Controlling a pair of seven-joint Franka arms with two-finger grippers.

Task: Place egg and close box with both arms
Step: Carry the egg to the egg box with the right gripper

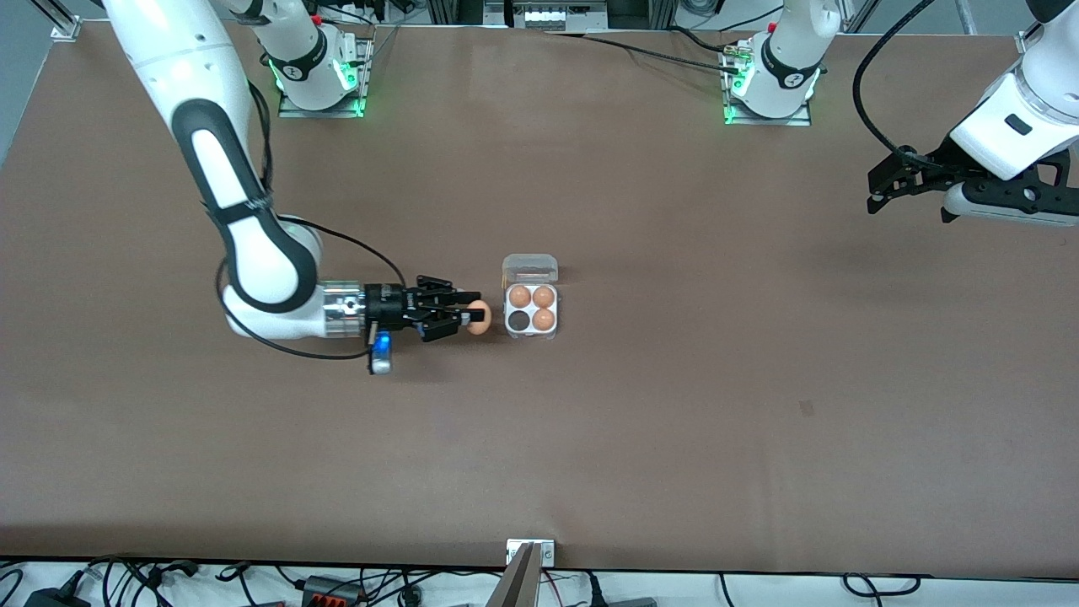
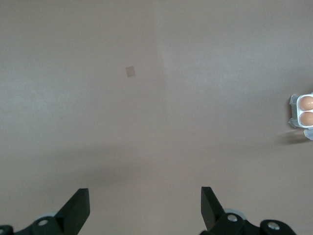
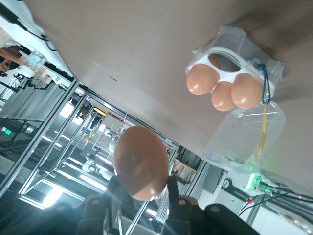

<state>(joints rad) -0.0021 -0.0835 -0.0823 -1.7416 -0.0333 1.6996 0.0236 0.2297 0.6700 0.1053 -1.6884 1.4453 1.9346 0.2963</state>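
Note:
The box (image 1: pixel 531 330) is a small white carton at the table's middle, its clear lid (image 1: pixel 530 269) open and lying flat. It holds three brown eggs and one empty dark cell (image 1: pixel 516 321). My right gripper (image 1: pixel 477 317) is shut on a brown egg (image 1: pixel 479 324), held level just beside the box toward the right arm's end. In the right wrist view the egg (image 3: pixel 141 162) sits between the fingers, with the box (image 3: pixel 229 83) ahead. My left gripper (image 1: pixel 877 190) is open and empty, raised at the left arm's end; its view catches the box's edge (image 2: pixel 293 110).
The brown table (image 1: pixel 674 405) is bare around the box. The two arm bases (image 1: pixel 316 76) stand at the edge farthest from the camera. A small pale mark (image 1: pixel 807 408) lies on the table nearer the camera. A metal bracket (image 1: pixel 529 552) sits at the nearest edge.

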